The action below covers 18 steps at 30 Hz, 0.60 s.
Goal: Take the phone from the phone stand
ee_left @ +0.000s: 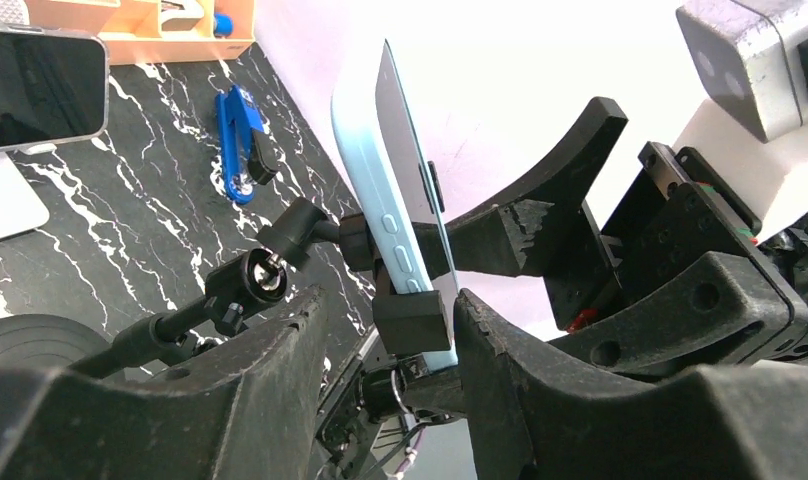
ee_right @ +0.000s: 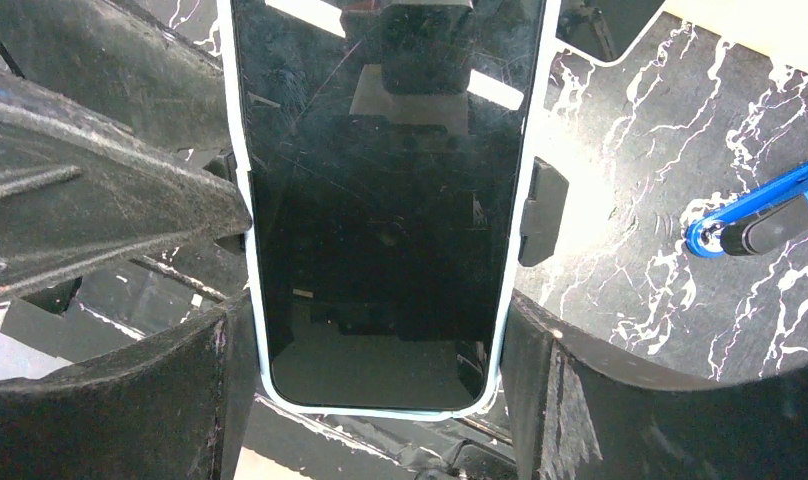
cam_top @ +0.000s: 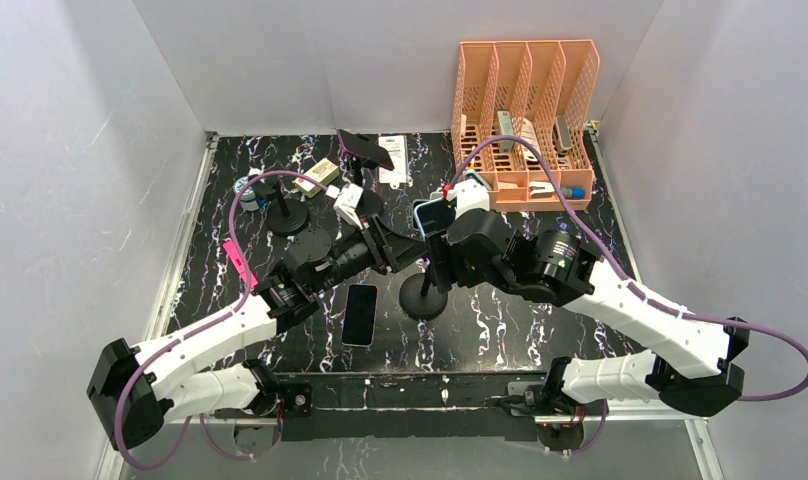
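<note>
A phone (cam_top: 432,214) in a light blue case stands clamped in the black phone stand (cam_top: 423,298) at mid-table. My right gripper (cam_top: 450,225) comes in from the right. In the right wrist view its fingers (ee_right: 195,390) press both long edges of the phone (ee_right: 380,200), so my right gripper (ee_right: 375,340) is shut on it. My left gripper (cam_top: 385,245) reaches in from the left, just below the phone (ee_left: 395,170). There my left gripper (ee_left: 380,310) is part open round the stand's clamp head (ee_left: 410,320), one finger against the clamp block, the other by the joint knob (ee_left: 265,280).
A second phone (cam_top: 360,313) lies flat on the marble table in front of the stand. Behind are another stand holding a phone (cam_top: 365,150), a bare round stand base (cam_top: 288,215) and an orange file organizer (cam_top: 525,110). A blue tool (ee_right: 760,215) lies nearby, a pink item (cam_top: 238,262) at left.
</note>
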{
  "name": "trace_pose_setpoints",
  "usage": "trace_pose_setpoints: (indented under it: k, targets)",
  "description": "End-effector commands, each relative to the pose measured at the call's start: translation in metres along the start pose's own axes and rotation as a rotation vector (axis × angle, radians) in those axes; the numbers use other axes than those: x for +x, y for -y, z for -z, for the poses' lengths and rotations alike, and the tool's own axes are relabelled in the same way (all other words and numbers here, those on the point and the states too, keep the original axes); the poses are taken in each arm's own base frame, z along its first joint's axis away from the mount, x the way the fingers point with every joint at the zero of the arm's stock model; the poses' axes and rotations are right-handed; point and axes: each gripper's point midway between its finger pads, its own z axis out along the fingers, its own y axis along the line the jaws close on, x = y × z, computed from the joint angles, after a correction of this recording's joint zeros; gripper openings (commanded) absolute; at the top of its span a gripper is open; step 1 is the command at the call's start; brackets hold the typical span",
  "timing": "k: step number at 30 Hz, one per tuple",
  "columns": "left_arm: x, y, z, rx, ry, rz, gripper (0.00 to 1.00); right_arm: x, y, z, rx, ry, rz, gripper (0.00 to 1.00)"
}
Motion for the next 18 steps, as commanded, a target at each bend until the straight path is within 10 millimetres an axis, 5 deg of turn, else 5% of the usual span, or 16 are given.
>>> trace_pose_setpoints:
  k: [1, 12, 18]
  targets:
    - [-0.0071, 0.0166, 0.0017, 0.088, 0.019, 0.030, 0.47, -0.0105, -0.0030, 0.0054, -0.025, 0.055, -0.026, 0.42]
    - [0.0008, 0.0201, -0.0029, 0.130, -0.017, 0.054, 0.45, -0.0110, -0.0033, 0.0047, -0.024, 0.059, -0.025, 0.42]
    - [0.0006, 0.0170, -0.0002, 0.120, -0.008, 0.055, 0.32, -0.0103, -0.0034, 0.0045, -0.027, 0.060, -0.026, 0.42]
